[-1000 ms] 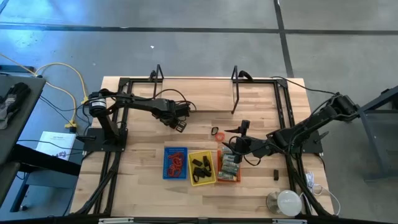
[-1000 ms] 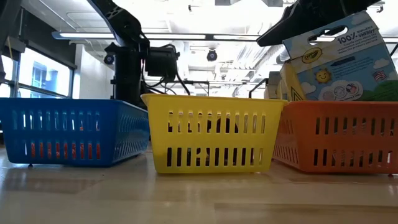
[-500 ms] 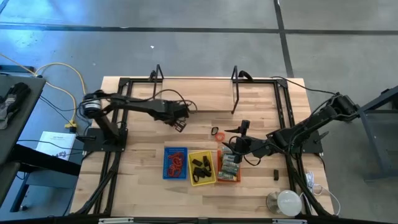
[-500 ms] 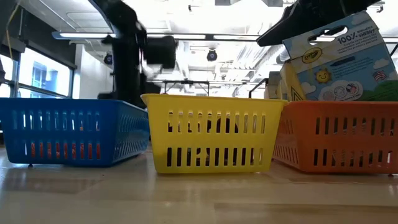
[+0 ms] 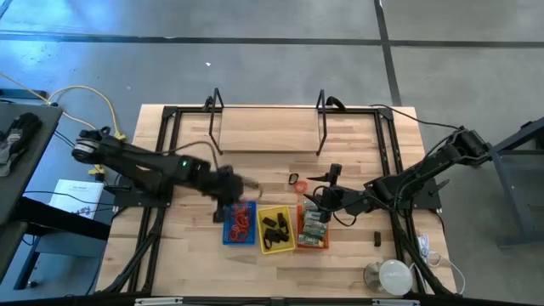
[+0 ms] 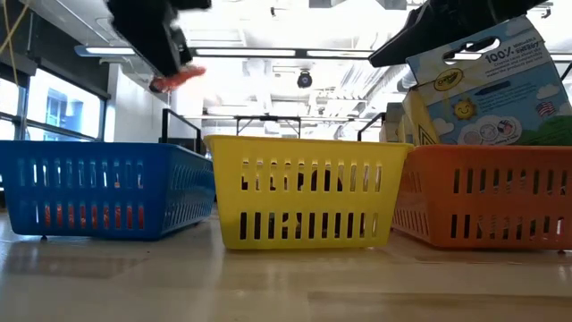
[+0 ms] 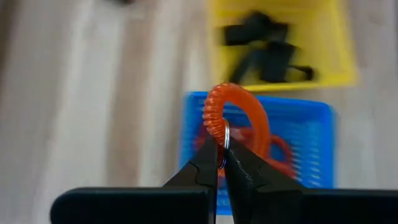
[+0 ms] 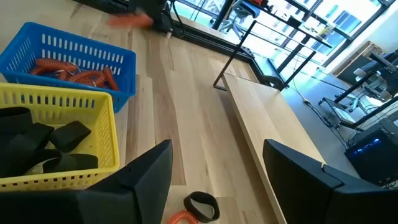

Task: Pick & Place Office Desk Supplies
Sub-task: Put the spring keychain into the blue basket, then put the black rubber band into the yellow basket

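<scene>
From above, the left end effector (image 5: 231,190) hangs over the far edge of the blue tray (image 5: 229,231), which holds a heap of red coil loops (image 5: 242,219). Next to it on the wooden surface (image 5: 272,144) sit the yellow tray (image 5: 275,248) with black clips (image 5: 274,226) and the orange tray (image 5: 312,244) with boxed items. The right end effector (image 5: 321,202) sits over the far end of the orange tray. One red loop and one black loop (image 5: 294,180) lie loose on the boards beyond the trays, and a small black piece (image 5: 376,239) lies to the right of the orange tray. A round white object (image 5: 393,275) stands at the near right corner.

At surface level, the three trays stand in a row, blue (image 6: 98,188), yellow (image 6: 304,190), orange (image 6: 487,195). A blurred red coil (image 6: 175,78) hangs high above the blue tray under the left arm. A crayon box (image 6: 483,85) rises out of the orange tray.

The left wrist camera shows the fingers (image 7: 239,171) pinched shut on the metal ring of a red coil wristband (image 7: 237,118), held above the blue tray (image 7: 311,134), with the yellow tray (image 7: 336,53) beyond.

The right wrist camera shows its own fingers (image 8: 146,171) spread wide apart with nothing between them. The loose loops lie on the boards between them, and the yellow tray (image 8: 59,102) and blue tray (image 8: 74,46) are off to one side.
</scene>
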